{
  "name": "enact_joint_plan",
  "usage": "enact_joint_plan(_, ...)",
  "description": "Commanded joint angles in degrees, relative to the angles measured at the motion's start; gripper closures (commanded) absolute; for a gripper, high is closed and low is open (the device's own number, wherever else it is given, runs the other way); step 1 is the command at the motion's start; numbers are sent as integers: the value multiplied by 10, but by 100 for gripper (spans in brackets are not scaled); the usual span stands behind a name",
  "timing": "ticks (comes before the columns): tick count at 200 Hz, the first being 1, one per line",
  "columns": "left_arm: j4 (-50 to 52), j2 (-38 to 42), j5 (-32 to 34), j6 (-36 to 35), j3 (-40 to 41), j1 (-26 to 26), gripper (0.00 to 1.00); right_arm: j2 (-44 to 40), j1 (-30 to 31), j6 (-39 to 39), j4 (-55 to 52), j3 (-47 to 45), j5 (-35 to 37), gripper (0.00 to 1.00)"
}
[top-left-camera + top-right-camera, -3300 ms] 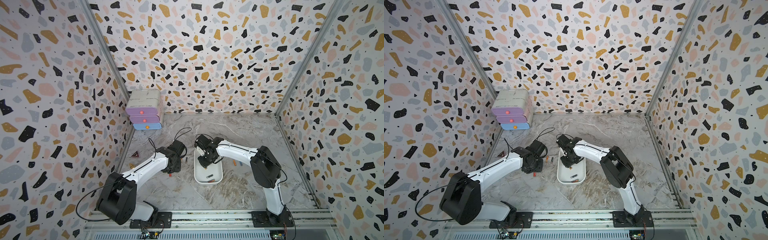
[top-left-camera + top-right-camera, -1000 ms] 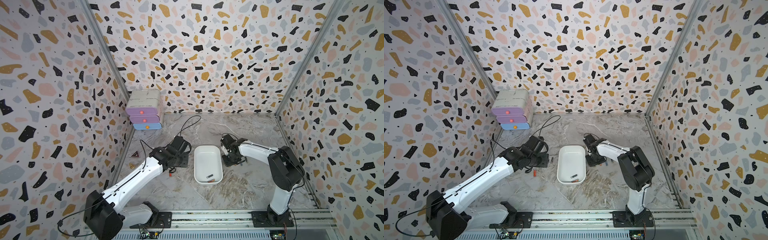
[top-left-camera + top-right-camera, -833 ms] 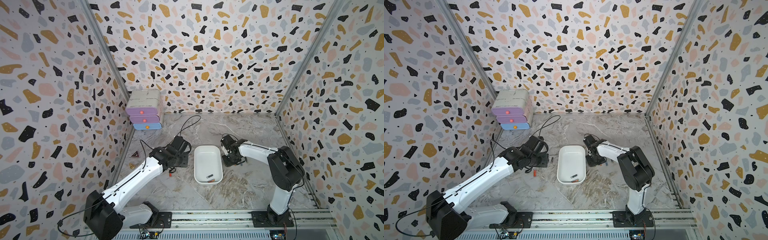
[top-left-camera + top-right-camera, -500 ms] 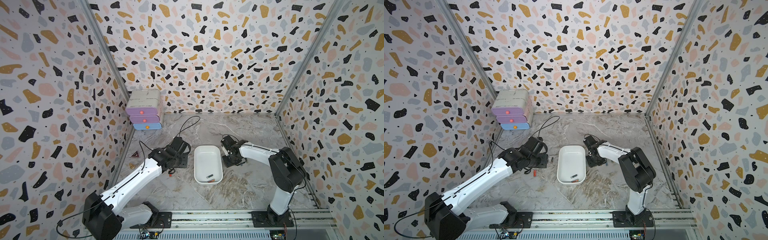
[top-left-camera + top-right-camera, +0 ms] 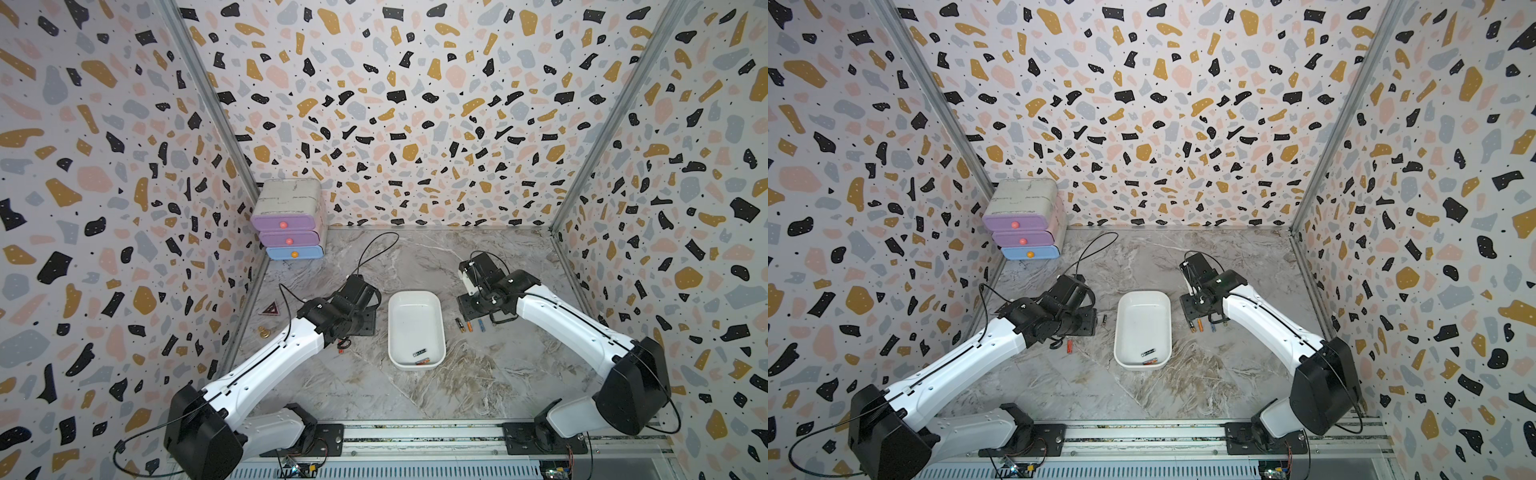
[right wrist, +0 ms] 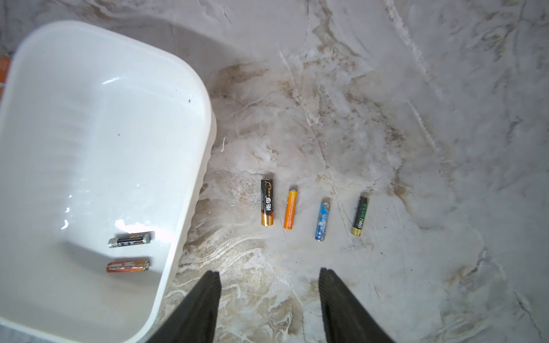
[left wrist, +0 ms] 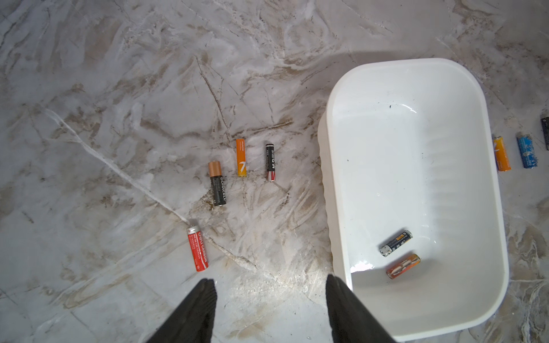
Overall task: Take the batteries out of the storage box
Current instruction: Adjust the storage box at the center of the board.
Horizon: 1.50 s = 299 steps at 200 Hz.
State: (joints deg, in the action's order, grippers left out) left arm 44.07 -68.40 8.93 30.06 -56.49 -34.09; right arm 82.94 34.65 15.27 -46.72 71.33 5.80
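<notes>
**Two batteries (image 5: pixel 419 353) lay in the storage box (image 5: pixel 417 320); both grippers were spread and empty**

In both top views the white storage box sat on the marble desk (image 5: pixel 374 395) at the lower centre of the frame, between the two arms. On its floor, at the end nearer the bottom of the frame, lay a black battery (image 7: pixel 396 243) and an orange-red battery (image 7: pixel 403 266). They were close together but not touching.

The left gripper (image 7: pixel 269 280) hovered over the desk just left of the box in the frame. Its fingers were spread wide with nothing between them. On the desk on that side lay four cells, each apart from the others and clear of the box:
- a copper-topped Duracell (image 7: pixel 217 183)
- an orange cell (image 7: pixel 241 158)
- a black cell with a red end (image 7: pixel 270 162)
- a red cell (image 7: pixel 197 248)

The right gripper (image 6: pixel 269 272) hung over the desk just right of the box, its fingers also parted and holding nothing. Four more cells lay side by side in a row there. The black-and-gold cell (image 6: pixel 266 202) was nearest the box, followed by a yellow-orange cell (image 6: pixel 290 209), a blue cell (image 6: pixel 322 221) and a black-and-green cell (image 6: pixel 360 216).

A white drawer unit (image 5: pixel 286 224) with purple and blue drawers stood in the desk's far left corner, left of centre in the frame.
</notes>
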Motion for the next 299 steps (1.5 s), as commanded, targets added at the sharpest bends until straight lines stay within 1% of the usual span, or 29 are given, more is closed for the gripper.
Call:
enact_joint_plan(1,-21,19,-17,22,25,30,39,-22,20,-15,-68,45,1,41)
enact_joint_plan(20,-34,32,-50,27,44,60,42,-26,74,-26,-84,55,-52,41)
enact_joint_plan(35,-33,39,-48,25,51,69,44,-23,118,-18,-85,41,-99,41)
enact_joint_plan(53,-33,40,-48,25,58,75,44,-8,167,0,-72,15,-130,41)
enact_joint_plan(69,-34,37,-48,25,63,75,44,20,201,11,-53,-4,-142,41)
enact_joint_plan(89,-37,33,-53,29,67,76,44,64,224,19,-25,-10,-140,41)
enact_joint_plan(131,-32,38,-57,24,63,76,43,142,229,23,24,25,-137,41)
enact_joint_plan(164,-23,42,-52,20,63,76,43,194,229,26,42,46,-156,41)
enact_joint_plan(185,-19,47,-49,20,63,76,43,196,229,26,32,58,-152,41)
enact_joint_plan(205,-19,48,-50,18,64,76,43,175,229,21,18,64,-148,41)
enact_joint_plan(233,-26,40,-61,15,62,76,45,155,229,5,2,72,-171,41)
enact_joint_plan(243,-33,35,-77,10,61,76,46,154,229,-7,2,71,-177,41)
enact_joint_plan(252,-38,33,-94,5,58,76,50,154,228,-14,-4,74,-173,41)
enact_joint_plan(260,-52,33,-125,-8,56,76,53,149,225,-16,-11,77,-165,42)
enact_joint_plan(268,-69,32,-150,-19,57,75,54,139,219,-13,-13,78,-161,42)
enact_joint_plan(290,-92,-2,-237,-49,50,75,56,91,182,7,-12,76,-148,43)
enact_joint_plan(299,-92,-22,-259,-56,44,71,57,72,166,10,-12,74,-136,43)
